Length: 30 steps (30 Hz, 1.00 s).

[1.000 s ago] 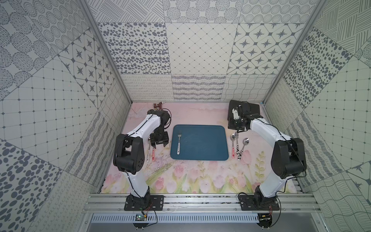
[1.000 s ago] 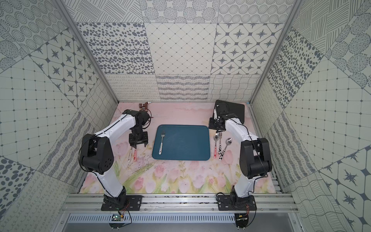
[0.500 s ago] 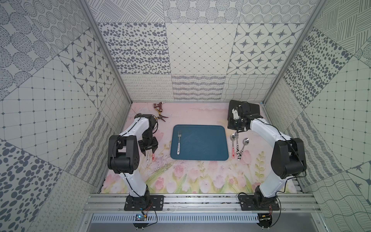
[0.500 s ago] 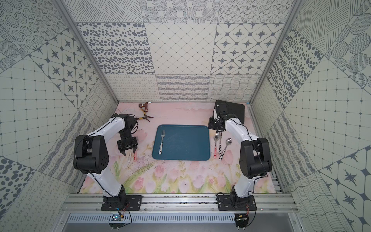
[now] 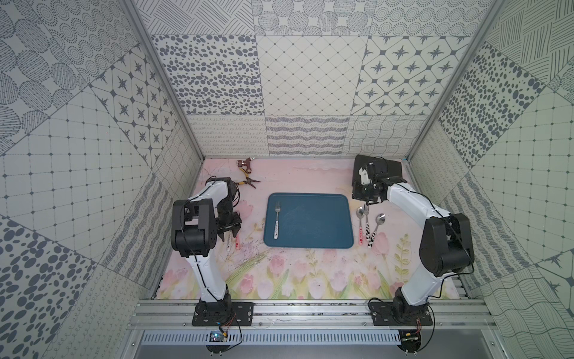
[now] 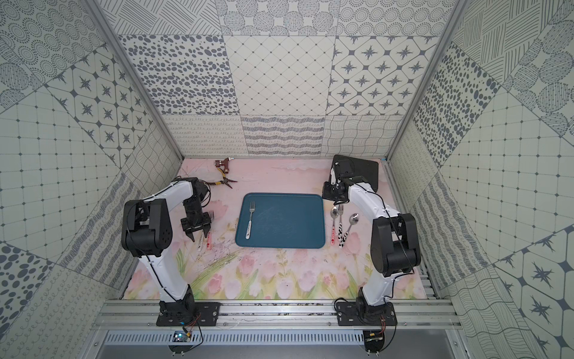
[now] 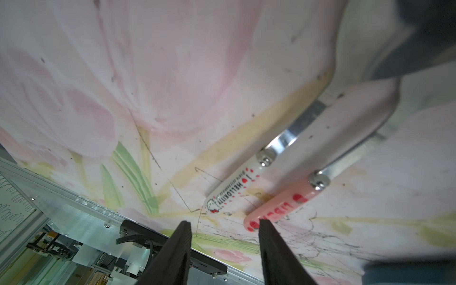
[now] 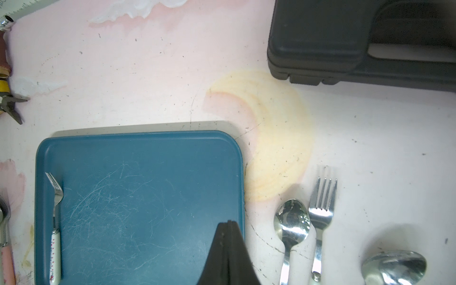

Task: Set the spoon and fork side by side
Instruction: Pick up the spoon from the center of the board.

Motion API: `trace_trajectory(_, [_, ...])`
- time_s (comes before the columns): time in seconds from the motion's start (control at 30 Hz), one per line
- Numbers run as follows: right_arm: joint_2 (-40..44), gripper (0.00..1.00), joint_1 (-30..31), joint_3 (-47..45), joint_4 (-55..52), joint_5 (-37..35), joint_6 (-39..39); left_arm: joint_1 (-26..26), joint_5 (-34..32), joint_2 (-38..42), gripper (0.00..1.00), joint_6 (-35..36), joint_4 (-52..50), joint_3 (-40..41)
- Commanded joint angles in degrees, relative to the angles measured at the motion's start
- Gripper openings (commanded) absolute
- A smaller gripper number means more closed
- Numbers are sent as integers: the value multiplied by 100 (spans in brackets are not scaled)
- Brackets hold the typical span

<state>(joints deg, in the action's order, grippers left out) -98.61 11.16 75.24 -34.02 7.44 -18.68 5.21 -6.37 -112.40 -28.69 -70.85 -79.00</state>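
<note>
The blue tray (image 5: 313, 227) is occupied by a lone fork (image 5: 277, 221). On the mat left of it, the left gripper (image 7: 223, 224) is held low, jaws partly spread and empty. Just beyond its tips, a white-handled utensil (image 7: 232, 195) and a pink-handled utensil (image 7: 283, 207), taken for spoon and fork, are laid close and nearly parallel. The pairing is judged not yet done, with the left gripper moving in on the utensils. The right gripper (image 8: 228, 223) is pressed closed and empty. Within the last second, the left gripper has been drawn away from the tray and its jaws narrowed.
</note>
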Motion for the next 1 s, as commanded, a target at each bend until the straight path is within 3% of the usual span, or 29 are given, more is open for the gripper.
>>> trace_trajectory(0.0, [15, 0, 10, -61, 176, -39, 5, 61, 208, -161, 48, 87, 88, -80])
trace_trajectory(0.73, [43, 0, 8, -62, 175, -52, 22, 64, 256, -455, 37, -93, 698, 393])
trace_trajectory(0.97, [17, 0, 9, -45, 172, -10, 5, 67, 1026, -105, 36, -123, 1021, 508])
